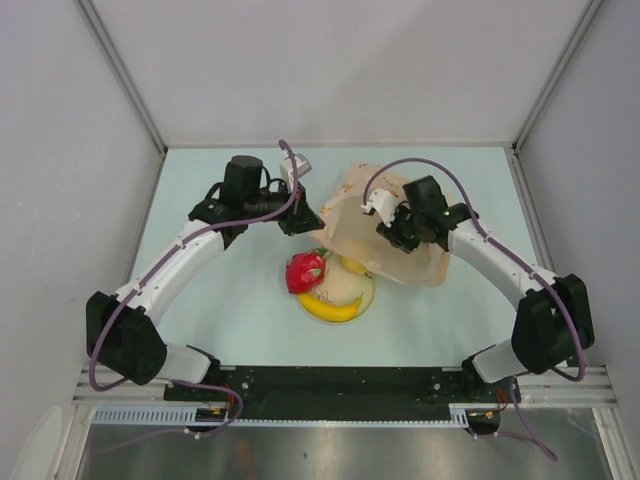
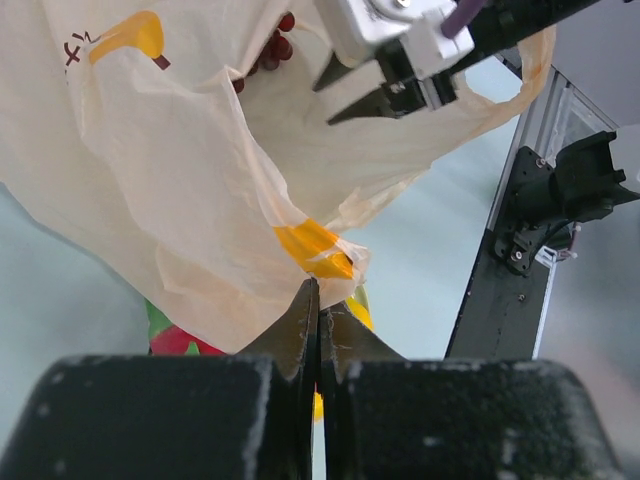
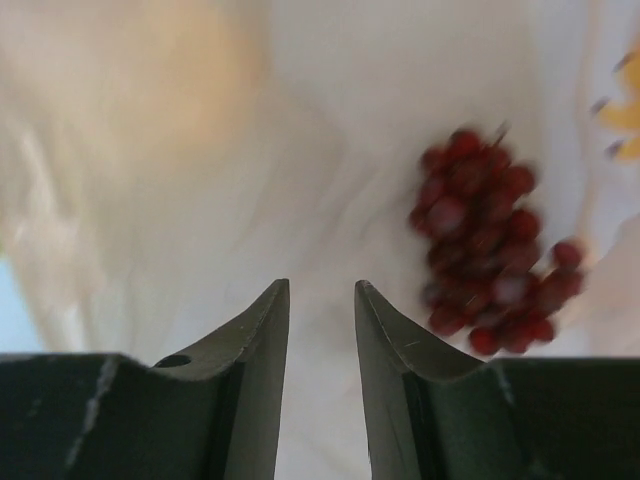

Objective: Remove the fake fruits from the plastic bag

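Nearest the overhead camera, a black rail [image 1: 330,382] carries both arm bases at the near edge of a pale green table [image 1: 440,330].

Left side: the left arm reaches up and inward. The left gripper [image 1: 298,216] sits at the left edge of the bag [image 1: 350,215]. In the left wrist view its fingers [image 2: 300,325] are pressed together, and a fold of the bag's rim, beside an orange printed patch, is nipped at their tips.

Centre: a round cream plate [image 1: 366,298] lies between the two arms, near the rail. A red fruit [image 1: 305,270] with a green top rests on the plate's left rim. A banana [image 1: 330,310] lies along the plate's near side. A yellow fruit shows at the plate's far side, partly under the bag's lower edge. All three are outside the bag.

Centre to right: the bag is thin, crinkled and pale peach. It lies behind the plate and overlaps the plate's far edge.

Right side: the right gripper [image 1: 392,232] is down over the middle of the bag. In the right wrist view its jaws stand apart with nothing between them, only bag film beyond. A grape bunch [image 3: 488,262], dark red, lies on the bag film to the right of those jaws, not touching them. From this view I cannot tell how far the fingertips are from the film. The left wrist view shows part of the same bunch past the bag's rim.
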Motion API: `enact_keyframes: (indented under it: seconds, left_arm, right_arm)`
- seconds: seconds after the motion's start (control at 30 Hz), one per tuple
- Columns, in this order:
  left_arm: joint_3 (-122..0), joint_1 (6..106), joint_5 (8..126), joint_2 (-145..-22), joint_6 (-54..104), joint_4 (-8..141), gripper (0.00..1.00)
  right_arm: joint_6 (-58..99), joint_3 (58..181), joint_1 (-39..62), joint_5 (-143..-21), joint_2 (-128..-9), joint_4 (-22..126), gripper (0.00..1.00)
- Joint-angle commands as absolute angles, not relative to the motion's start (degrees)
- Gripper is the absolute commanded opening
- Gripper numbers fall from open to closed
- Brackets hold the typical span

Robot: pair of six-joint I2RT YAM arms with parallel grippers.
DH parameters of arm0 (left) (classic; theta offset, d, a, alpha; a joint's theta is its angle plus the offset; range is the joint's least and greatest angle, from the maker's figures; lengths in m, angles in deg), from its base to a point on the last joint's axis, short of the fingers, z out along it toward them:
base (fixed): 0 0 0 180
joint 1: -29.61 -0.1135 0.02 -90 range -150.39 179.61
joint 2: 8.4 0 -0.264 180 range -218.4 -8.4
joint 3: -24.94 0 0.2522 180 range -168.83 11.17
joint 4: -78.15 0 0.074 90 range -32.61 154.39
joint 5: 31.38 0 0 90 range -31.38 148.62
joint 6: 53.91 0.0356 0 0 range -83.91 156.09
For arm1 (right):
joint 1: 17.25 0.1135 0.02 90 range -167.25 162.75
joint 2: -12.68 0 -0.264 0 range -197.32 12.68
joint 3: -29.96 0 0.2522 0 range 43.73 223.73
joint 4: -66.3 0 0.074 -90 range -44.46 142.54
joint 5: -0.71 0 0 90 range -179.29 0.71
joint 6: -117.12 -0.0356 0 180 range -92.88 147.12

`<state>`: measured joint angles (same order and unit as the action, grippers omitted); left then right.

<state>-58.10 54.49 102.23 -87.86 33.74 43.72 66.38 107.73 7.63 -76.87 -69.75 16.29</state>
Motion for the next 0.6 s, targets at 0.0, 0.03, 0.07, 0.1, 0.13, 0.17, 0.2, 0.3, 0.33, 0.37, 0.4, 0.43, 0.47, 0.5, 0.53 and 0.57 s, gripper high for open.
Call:
enact_keyframes:
  seconds: [0.0,0.03,0.07,0.1,0.13,0.17,0.2,0.3,0.33,0.37,0.4,0.43,0.47,0.5,0.53,0.57]
  left_arm:
    - [-58.3,53.9,102.0,-87.7,35.4,45.0,0.00]
    - [-58.2,53.9,101.9,-87.6,35.4,44.7,0.00]
    - [-58.1,53.9,101.9,-87.6,35.7,44.4,0.00]
    - [-58.2,53.9,101.6,-87.5,35.7,44.4,0.00]
    - [-58.2,53.9,101.5,-87.2,35.7,44.3,0.00]
    - [-58.1,54.0,101.3,-87.0,35.9,44.2,0.00]
    - [-58.0,53.9,101.2,-86.8,36.0,44.1,0.00]
    - [-57.9,53.9,100.6,-86.4,35.9,44.0,0.00]
    - [-57.9,53.9,100.6,-86.0,36.0,44.0,0.00]
    - [-57.9,53.9,100.5,-85.9,36.0,43.9,0.00]
    - [-57.8,53.9,100.5,-85.8,35.9,43.9,0.00]
    - [-57.8,53.9,100.4,-85.7,37.3,44.0,0.00]
    - [-57.7,53.9,100.5,-85.5,37.3,44.0,0.00]
    - [-57.6,54.0,100.4,-85.5,37.3,44.0,0.00]
    - [-57.4,54.0,100.4,-85.4,37.3,44.1,0.00]
    - [-57.3,53.9,100.5,-85.4,37.2,44.3,0.00]
  right_arm:
    - [66.1,112.2,10.1,-82.5,-77.7,30.1,0.37]
    - [66.0,113.6,10.0,-83.2,-79.3,31.4,0.37]
    - [65.8,114.1,10.1,-84.7,-80.9,34.4,0.37]
    - [65.5,114.8,9.9,-85.6,-84.0,36.0,0.37]
    - [65.4,116.0,9.9,-86.3,-85.2,37.3,0.37]
    - [65.7,116.9,9.7,-87.7,-86.9,39.2,0.38]
    - [66.5,117.7,9.5,-88.2,-89.2,39.8,0.38]
    - [67.8,121.5,9.2,-91.2,-94.3,41.3,0.38]
    - [67.9,122.5,8.9,-91.7,-95.2,41.5,0.38]
    - [68.1,124.0,8.7,-92.1,-95.9,42.1,0.38]
    - [68.0,124.7,8.7,-92.5,-96.6,42.3,0.38]
    - [68.2,125.3,8.6,-93.3,-97.8,42.5,0.38]
    - [68.2,126.2,8.7,-93.7,-98.3,42.7,0.38]
    - [68.4,126.6,8.6,-93.9,-98.6,43.0,0.38]
    - [68.9,126.8,8.7,-94.6,-99.1,43.1,0.38]
    - [69.2,126.9,8.7,-95.0,-99.3,43.4,0.38]
